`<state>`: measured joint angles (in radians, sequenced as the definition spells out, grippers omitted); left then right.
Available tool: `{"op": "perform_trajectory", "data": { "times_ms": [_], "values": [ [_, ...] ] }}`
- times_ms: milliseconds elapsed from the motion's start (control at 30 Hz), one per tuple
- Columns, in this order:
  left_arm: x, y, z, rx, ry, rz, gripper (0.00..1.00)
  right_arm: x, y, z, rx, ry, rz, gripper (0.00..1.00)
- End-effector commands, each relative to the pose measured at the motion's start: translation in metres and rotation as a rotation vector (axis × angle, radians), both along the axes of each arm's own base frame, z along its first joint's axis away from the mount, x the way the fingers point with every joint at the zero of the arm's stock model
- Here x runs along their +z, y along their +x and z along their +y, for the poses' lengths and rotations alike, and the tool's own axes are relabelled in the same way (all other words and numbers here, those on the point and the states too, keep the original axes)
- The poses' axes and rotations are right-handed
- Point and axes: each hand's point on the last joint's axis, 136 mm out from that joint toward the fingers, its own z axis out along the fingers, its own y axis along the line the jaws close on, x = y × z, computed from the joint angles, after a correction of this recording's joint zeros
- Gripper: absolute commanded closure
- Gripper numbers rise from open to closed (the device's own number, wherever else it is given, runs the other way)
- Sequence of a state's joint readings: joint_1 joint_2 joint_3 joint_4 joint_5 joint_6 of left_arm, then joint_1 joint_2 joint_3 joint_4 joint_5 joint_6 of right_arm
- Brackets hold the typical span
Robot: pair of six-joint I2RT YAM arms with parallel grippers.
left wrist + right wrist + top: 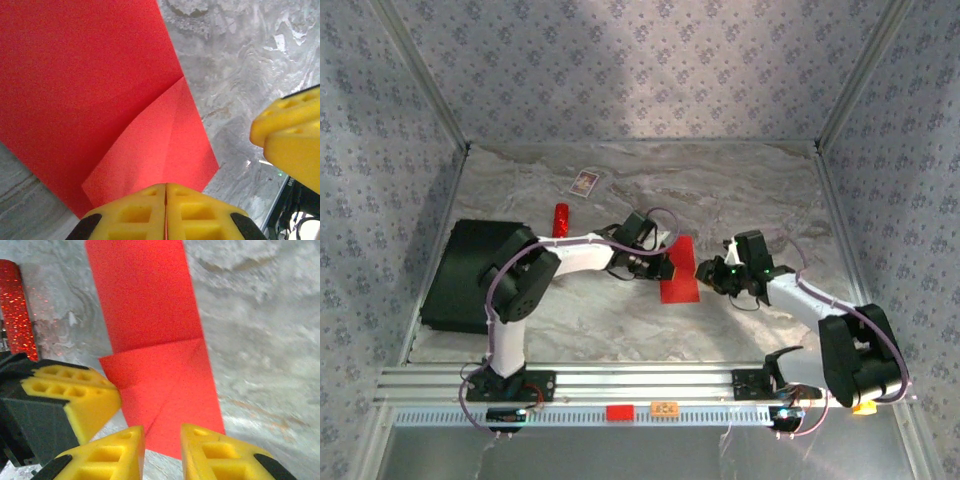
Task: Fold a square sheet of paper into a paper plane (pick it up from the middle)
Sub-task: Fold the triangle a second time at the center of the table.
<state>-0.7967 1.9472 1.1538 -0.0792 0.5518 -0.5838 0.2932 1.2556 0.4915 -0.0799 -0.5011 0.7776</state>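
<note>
At the centre of the marble table (600, 325), the square sheet of paper (678, 275) is laid flat, creased into a narrow red strip that runs away from the arm bases. At the near end of the strip, a corner is turned over into a triangular flap, and a diagonal crease is seen across it in both wrist views. The left gripper (165, 192) is positioned at the left edge of the strip, beside the flap. Its yellow fingers are pressed together, and a thin red sliver of paper is seen through the seam between them, but the sheet is not gripped. The right gripper (162, 440) is positioned at the opposite, right side of the strip, close to the left gripper. Its jaws are parted by a clear gap, the near edge of the flap is seen through that gap, and nothing is clamped. The two grippers are set facing one another across the paper. A red cylindrical stick (560, 220) is located to the left of the sheet, well apart from it. A small printed card (584, 183) is located farther back, and a black pad (465, 270) is placed along the left edge of the table.
</note>
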Motion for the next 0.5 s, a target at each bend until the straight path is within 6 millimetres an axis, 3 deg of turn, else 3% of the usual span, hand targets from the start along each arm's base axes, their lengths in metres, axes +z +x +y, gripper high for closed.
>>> {"op": "perform_trajectory", "data": {
  "times_ms": [0,200,333,467],
  "values": [
    [-0.006,0.005,-0.001,-0.009,0.023,-0.011,0.92,-0.011,-0.015,-0.005,-0.012,-0.028,0.068,0.71],
    [-0.025,0.0,0.01,0.003,0.075,0.002,0.92,-0.013,-0.021,-0.001,0.007,-0.042,0.089,0.67],
    [-0.005,0.002,0.004,0.01,0.017,-0.014,0.86,-0.015,-0.021,-0.001,0.002,-0.046,0.088,0.65],
    [0.033,0.011,-0.003,0.014,-0.038,-0.07,0.78,-0.016,-0.022,-0.001,0.003,-0.051,0.092,0.64]
  ]
}}
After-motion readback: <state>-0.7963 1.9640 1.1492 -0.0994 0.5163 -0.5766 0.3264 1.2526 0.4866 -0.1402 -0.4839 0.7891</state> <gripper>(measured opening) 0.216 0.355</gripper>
